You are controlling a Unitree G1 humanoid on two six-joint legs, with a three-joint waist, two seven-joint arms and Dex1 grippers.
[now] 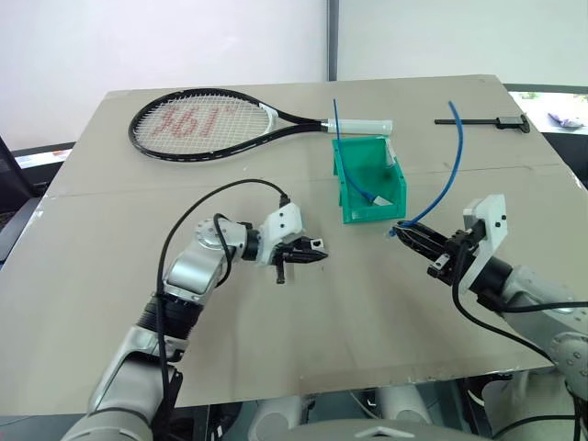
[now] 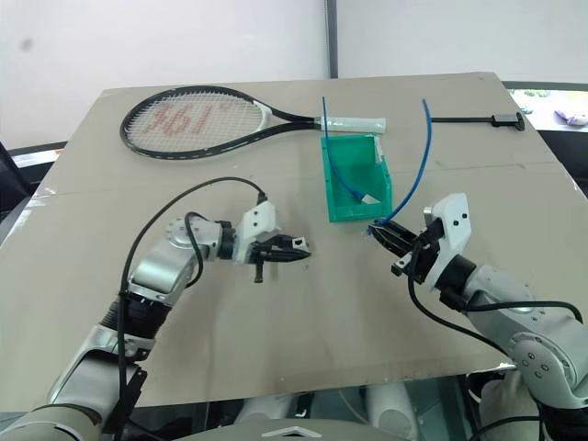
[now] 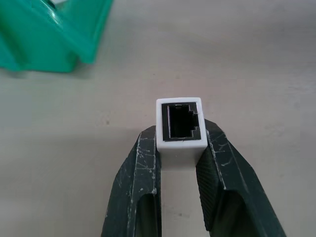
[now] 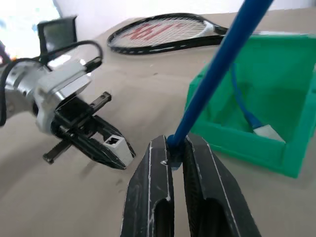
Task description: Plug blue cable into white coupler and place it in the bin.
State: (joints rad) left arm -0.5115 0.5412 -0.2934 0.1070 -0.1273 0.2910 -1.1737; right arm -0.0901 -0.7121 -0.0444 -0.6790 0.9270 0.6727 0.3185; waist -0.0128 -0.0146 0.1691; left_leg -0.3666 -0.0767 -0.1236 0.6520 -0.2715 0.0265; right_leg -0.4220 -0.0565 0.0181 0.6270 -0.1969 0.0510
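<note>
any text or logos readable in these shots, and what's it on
"361°", in red, across the strings of the tennis racket.
The white coupler, the blue cable and the green bin carry no readable text.

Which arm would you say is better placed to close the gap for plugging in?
Probably the right: its gripper holds the cable near its end, aimed at the coupler that the left gripper presents socket-first.

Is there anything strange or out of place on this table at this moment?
Yes. A tennis racket lies at the table's far side, unrelated to cabling. Also, the bin already holds another blue cable with a white piece at its end, while the left gripper holds the white coupler.
</note>
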